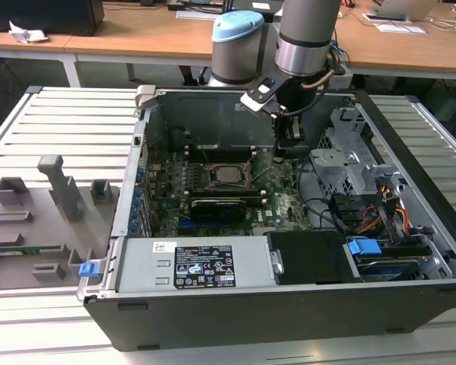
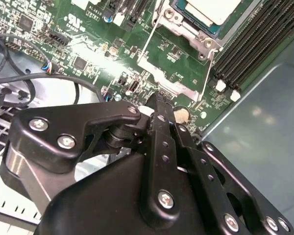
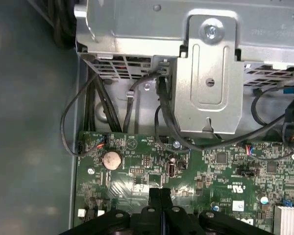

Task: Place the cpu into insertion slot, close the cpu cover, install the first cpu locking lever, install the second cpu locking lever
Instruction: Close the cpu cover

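Slatted bench (image 1: 68,122), open case (image 1: 213,312): your gripper (image 1: 288,143) is pinched shut, empty, over the board (image 1: 281,201); cpu (image 1: 229,173) sits in the slot (image 1: 210,173), toward the exterior view's left of it. Cover (image 2: 183,90) looks open, unsure.

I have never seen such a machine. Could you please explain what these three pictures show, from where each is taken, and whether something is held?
This is a robot arm working above an open computer case on a slatted table. The exterior view looks at the whole scene. Both wrist views come from cameras riding on the arm and show the green motherboard. The black claw is shut; I see nothing between its fingers. The cpu, a small silvery square, sits in the insertion slot. Grey holders lie on the table at the exterior view's left.
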Available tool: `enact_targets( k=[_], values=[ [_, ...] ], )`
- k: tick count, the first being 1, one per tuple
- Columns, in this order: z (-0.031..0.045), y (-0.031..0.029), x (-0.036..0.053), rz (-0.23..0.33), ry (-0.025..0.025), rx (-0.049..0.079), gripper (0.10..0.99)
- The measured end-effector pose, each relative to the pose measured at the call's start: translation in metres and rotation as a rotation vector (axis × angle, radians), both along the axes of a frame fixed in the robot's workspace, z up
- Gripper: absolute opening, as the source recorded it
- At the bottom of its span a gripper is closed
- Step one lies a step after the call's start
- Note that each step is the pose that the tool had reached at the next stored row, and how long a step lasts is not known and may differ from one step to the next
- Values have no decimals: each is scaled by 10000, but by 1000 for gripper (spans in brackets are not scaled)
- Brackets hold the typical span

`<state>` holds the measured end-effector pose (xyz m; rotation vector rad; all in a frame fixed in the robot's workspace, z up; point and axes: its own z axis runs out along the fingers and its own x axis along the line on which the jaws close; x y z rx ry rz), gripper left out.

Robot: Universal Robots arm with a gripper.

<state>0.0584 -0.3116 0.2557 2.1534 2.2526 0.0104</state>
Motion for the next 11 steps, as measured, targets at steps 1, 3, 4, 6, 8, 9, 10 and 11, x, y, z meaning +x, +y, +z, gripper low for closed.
enact_targets(
  k=[1,3,4,6,8,9,10,11],
  values=[
    [-9,0,0,0,6,1,106],
    [-19,0,-7,2,30,-1,106],
    [-21,0,-14,1,37,-2,106],
    [-25,-1,-42,2,48,-2,106],
    [-25,-1,-53,3,49,6,106],
    [-25,-1,-69,2,49,7,106],
    [-25,-1,-82,1,49,7,106],
    [-26,-1,-92,2,49,8,106]
  ],
)
